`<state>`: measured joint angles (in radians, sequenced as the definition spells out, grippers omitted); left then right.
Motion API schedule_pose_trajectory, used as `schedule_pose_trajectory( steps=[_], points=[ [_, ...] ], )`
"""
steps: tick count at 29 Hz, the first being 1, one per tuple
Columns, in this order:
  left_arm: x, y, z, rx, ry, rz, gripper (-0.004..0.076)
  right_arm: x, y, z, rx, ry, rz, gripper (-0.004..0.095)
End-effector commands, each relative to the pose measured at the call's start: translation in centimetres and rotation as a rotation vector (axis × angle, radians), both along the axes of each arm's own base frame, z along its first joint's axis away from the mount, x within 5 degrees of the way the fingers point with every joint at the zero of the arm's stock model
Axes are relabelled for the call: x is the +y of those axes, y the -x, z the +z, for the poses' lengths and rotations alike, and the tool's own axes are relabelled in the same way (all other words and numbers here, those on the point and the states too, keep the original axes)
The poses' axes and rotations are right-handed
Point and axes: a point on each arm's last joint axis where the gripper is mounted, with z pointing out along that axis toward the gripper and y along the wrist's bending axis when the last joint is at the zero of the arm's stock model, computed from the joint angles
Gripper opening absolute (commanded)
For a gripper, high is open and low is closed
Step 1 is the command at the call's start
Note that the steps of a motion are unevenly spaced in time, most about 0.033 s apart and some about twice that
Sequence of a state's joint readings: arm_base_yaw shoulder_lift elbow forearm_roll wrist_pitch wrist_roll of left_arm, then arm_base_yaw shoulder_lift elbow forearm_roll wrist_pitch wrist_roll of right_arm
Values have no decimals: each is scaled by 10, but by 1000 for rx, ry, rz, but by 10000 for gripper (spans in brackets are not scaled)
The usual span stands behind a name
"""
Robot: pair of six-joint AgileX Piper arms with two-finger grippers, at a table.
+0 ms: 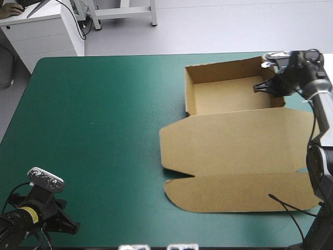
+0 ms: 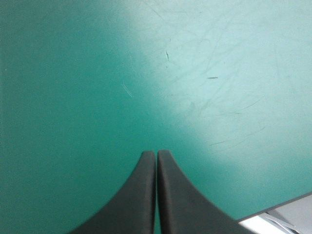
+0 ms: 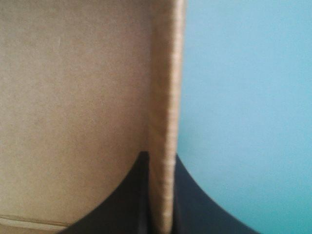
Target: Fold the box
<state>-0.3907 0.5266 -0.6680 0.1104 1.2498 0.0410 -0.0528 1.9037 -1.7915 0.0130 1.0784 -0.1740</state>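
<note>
Currently, one brown box [image 1: 234, 151] sits as an open tray, lid flat; the right gripper [image 3: 161, 158] pinches one wall, while the left gripper [image 2: 156, 155] rests pressed together over the teal-green cover [image 1: 104, 130].

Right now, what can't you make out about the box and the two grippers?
1. High view: the box's far right side, behind the right gripper.
2. High view: its near right corner, under the right arm.
3. Right wrist view: all beyond the clamped wall, cut off, blurred.
4. Left wrist view: the box, out of frame; only left gripper and teal-green cover.
</note>
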Motion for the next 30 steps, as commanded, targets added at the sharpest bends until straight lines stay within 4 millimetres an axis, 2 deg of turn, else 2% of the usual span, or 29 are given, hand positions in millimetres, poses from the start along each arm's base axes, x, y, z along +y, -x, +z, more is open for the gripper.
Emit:
schedule_pose_trajectory(
  steps=[1,2,3,6,10,14,16,17,20,22,24,26,30],
  points=[
    [1,0,5,-6,-3,9,-8,-60,13,35,-129,7,-169,-19],
    [1,-1,6,-13,0,8,-8,-82,17,36,-143,12,-222,-19],
    [0,-1,6,-18,2,7,-8,-93,20,36,-150,16,-250,-19],
    [0,-1,6,-22,3,7,-8,-116,27,36,-154,21,-307,-19],
    [0,-3,7,-40,10,5,-8,-132,31,33,-147,22,-347,-19],
    [-1,-4,8,-53,15,3,-8,-138,29,23,-110,26,-354,-5],
    [-1,-4,8,-53,15,3,-8,-139,27,16,-83,25,-347,72],
    [-1,-4,8,-55,16,3,-8,-140,26,13,-74,16,-350,142],
    [-1,-4,8,-57,17,2,-8,-142,25,9,-62,12,-352,443],
    [-1,-4,8,-60,18,2,-8,-144,27,12,-68,40,-356,685],
    [-1,-4,8,-60,18,2,-8,-145,30,19,-84,66,-367,844],
    [-1,-4,8,-60,18,2,-8,-144,34,28,-103,77,-368,878],
    [-1,-4,8,-60,18,2,-8,-136,47,52,-151,57,-378,804]
  ],
)
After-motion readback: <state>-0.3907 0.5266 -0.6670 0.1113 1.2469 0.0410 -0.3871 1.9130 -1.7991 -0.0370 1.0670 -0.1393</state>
